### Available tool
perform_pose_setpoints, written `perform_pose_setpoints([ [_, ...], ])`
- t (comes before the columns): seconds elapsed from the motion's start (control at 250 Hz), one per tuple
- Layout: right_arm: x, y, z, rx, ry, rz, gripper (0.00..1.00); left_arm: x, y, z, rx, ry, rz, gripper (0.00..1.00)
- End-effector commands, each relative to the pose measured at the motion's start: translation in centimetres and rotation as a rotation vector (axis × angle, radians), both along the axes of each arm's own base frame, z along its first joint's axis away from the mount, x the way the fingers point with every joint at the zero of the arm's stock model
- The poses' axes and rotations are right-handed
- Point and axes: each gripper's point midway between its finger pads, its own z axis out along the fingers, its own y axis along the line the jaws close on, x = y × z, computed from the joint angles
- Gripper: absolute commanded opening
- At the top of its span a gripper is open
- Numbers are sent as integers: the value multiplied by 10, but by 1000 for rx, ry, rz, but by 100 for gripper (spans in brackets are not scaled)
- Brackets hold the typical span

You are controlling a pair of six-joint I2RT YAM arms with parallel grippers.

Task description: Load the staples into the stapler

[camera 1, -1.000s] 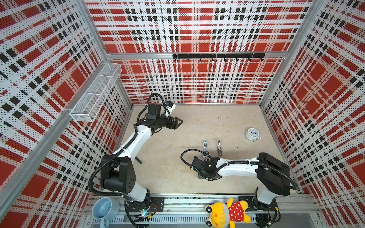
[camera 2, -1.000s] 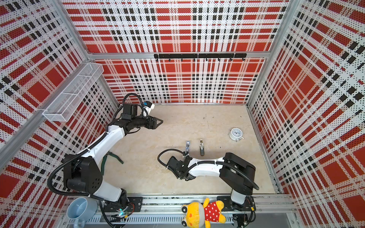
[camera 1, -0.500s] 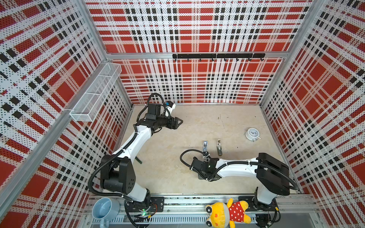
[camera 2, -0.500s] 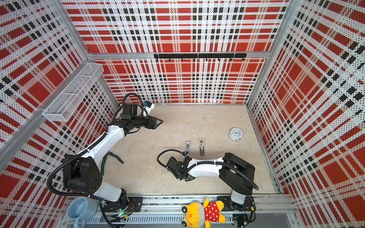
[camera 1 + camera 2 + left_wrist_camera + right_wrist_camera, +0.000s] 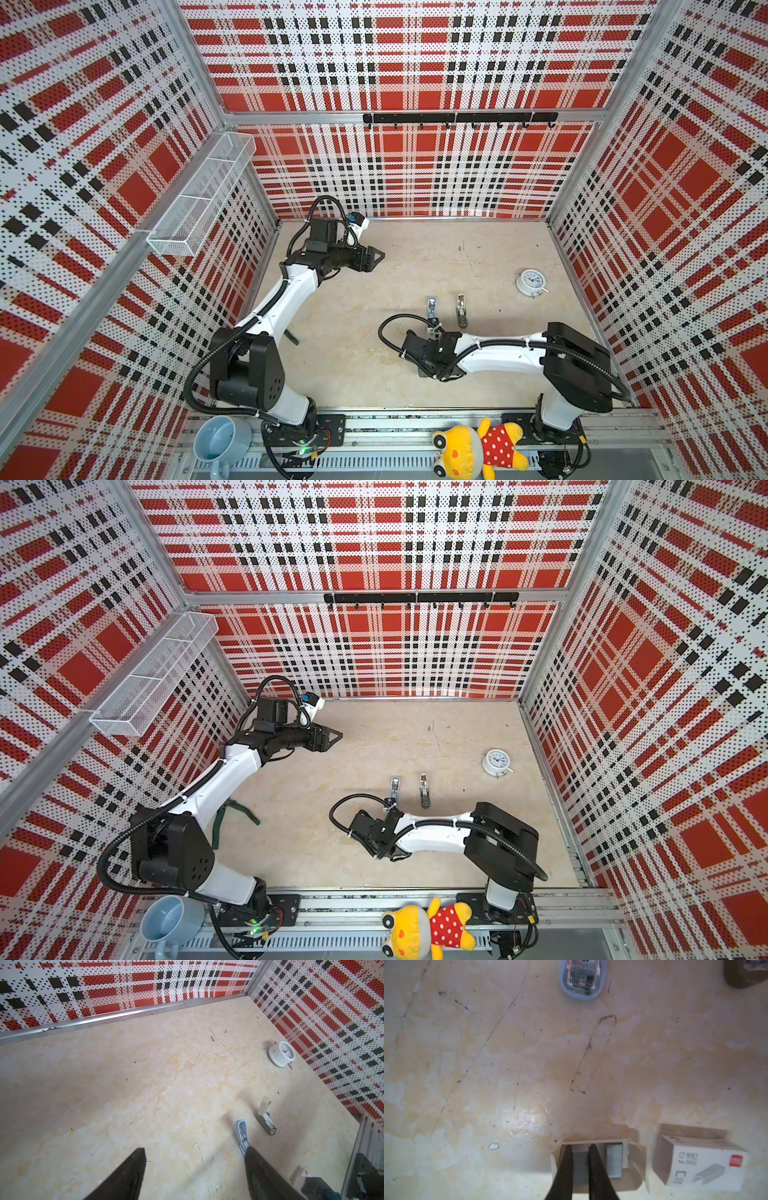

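Staples (image 5: 580, 1167), flat grey metal block in white card tray (image 5: 636, 1167), in right tool's (image 5: 580, 1146) clamp; left tool (image 5: 195, 1149) apart.

Layout on the table (image 5: 353, 374), referenced to the stapler (image 5: 432, 308)

A second stapler (image 5: 461, 311) lies just right of it, parallel, apart. The clock (image 5: 531, 282) stands further right and slightly behind. In front of it sits the card tray (image 5: 636, 1159) with the staples (image 5: 613, 1161) inside; the sleeve (image 5: 699, 1164) lies beside the tray, front-right of the stapler. A hand tool (image 5: 243, 812) lies well to its left.
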Motion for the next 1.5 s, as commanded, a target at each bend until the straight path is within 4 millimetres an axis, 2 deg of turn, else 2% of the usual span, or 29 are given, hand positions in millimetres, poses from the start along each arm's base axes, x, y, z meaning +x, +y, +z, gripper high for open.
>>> perform_pose_setpoints([
  [0.0, 7, 5, 18, 19, -49, 3, 5, -8, -1, 6, -2, -17, -11, 77],
  [0.376, 10, -1, 20, -3, -57, 9, 6, -9, -4, 9, -11, -24, -23, 77],
  [0.828, 28, -2, 51, 49, -105, 18, 6, -10, -3, 18, -9, -51, -31, 77],
  [1.108, 54, -6, 67, 85, -133, 20, 6, -2, 6, 21, -17, -49, -5, 77],
  [1.497, 99, -28, 85, 120, -188, 48, 7, 2, 5, 20, -11, -53, -18, 77],
])
